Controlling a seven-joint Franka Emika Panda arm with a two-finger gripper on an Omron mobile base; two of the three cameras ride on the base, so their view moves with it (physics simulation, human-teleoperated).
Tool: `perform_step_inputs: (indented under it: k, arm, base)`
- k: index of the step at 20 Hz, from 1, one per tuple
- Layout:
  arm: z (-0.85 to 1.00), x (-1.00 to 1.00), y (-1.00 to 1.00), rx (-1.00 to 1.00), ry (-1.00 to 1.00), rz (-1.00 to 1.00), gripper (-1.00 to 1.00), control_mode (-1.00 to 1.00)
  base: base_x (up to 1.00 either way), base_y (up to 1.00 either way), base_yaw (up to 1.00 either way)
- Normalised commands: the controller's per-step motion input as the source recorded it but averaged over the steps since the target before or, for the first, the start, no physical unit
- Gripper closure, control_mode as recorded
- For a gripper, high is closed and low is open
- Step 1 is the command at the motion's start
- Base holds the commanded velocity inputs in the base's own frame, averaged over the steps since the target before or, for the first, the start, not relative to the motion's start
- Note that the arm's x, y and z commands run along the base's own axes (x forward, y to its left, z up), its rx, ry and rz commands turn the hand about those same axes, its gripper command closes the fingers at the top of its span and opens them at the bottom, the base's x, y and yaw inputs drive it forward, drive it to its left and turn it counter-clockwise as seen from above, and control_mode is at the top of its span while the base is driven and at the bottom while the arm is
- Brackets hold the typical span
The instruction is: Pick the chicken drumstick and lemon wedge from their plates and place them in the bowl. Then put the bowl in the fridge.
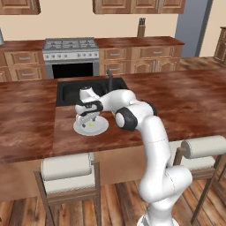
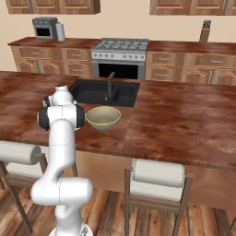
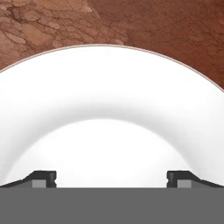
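Yellow-green lemon wedge on its plate, with the jaws spread low over it

Yellow-green and very small, the lemon wedge [image 1: 91, 124] lies near the middle of a round flat white plate [image 1: 100, 128], on the brown wooden table [image 1: 26, 128] in front of the dark sink [image 2: 120, 90]. I think it is light, soft and a bit wet, so it could slip or squash; a gentle pinch across its two flat sides looks best. From the left base view it is just a pale dot, so I cannot tell which way it points. The white robot arm's two-finger gripper [image 1: 88, 120] hangs right above it, close to the plate. In the hand view the jaws stand wide apart with nothing between them. The round, deep, olive-tan bowl [image 2: 103, 117] sits on the table beside the arm, and looks empty.
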Motion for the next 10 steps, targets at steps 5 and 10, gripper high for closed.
perform_step_inputs:
  k: [5, 10]
  arm:
    - [-0.1, -0.11, -0.14, 0.0, 0.0, 0.0, -1.0, -1.0]
    - [-0.06, -0.19, -0.14, 0.0, 0.0, -0.02, -1.0, -1.0]
  base:
    - [0.0, 0.0, 0.0]
    - [0.0, 0.0, 0.0]
